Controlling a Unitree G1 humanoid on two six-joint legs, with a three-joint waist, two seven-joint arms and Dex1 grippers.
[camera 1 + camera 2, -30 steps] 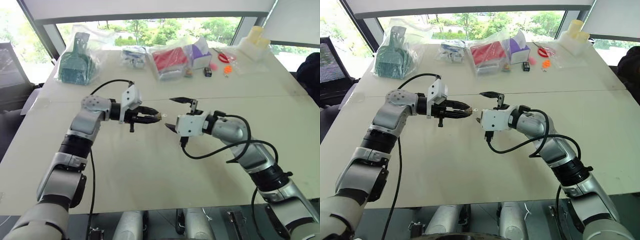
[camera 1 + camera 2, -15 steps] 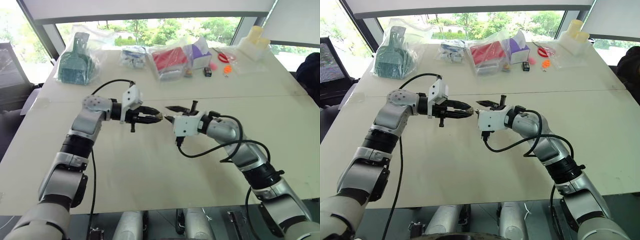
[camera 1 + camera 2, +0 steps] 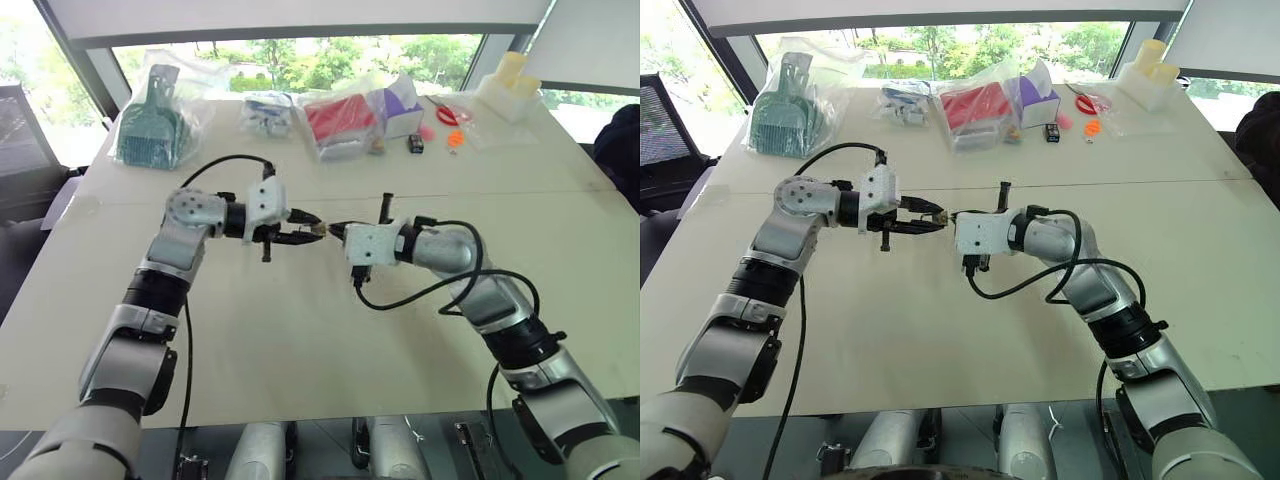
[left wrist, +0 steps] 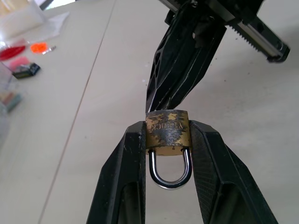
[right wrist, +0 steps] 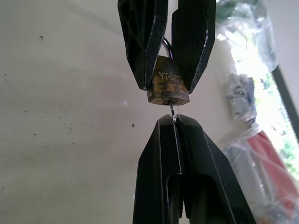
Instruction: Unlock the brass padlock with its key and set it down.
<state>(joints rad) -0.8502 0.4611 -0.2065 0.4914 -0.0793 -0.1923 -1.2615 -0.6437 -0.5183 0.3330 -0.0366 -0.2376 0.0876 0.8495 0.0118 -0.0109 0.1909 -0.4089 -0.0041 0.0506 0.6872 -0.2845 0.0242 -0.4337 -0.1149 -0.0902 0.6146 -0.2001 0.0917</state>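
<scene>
The brass padlock (image 4: 167, 130), a small scuffed yellow block with a silvery shackle, hangs above the middle of the table (image 3: 300, 340). My left gripper (image 4: 167, 129) is shut on it, one finger on each side of the body, with the shackle pointing back between the fingers. My right gripper (image 5: 174, 119) meets it head-on, shut on the key (image 5: 172, 110). Just a thin sliver of the key's blade shows, running into the padlock's (image 5: 169, 86) keyhole face. In the left eye view the two grippers (image 3: 310, 229) (image 3: 336, 231) nearly touch tip to tip.
Along the table's far edge lie a bagged teal dustpan (image 3: 150, 125), a bagged red item (image 3: 340, 120), a purple box (image 3: 400, 105), a small dark box (image 3: 415, 143), orange bits (image 3: 455, 138) and a white container (image 3: 510, 85).
My right gripper, wide open a second ago, has shut on the key. My left wrist has rolled, staying in place with the padlock.
</scene>
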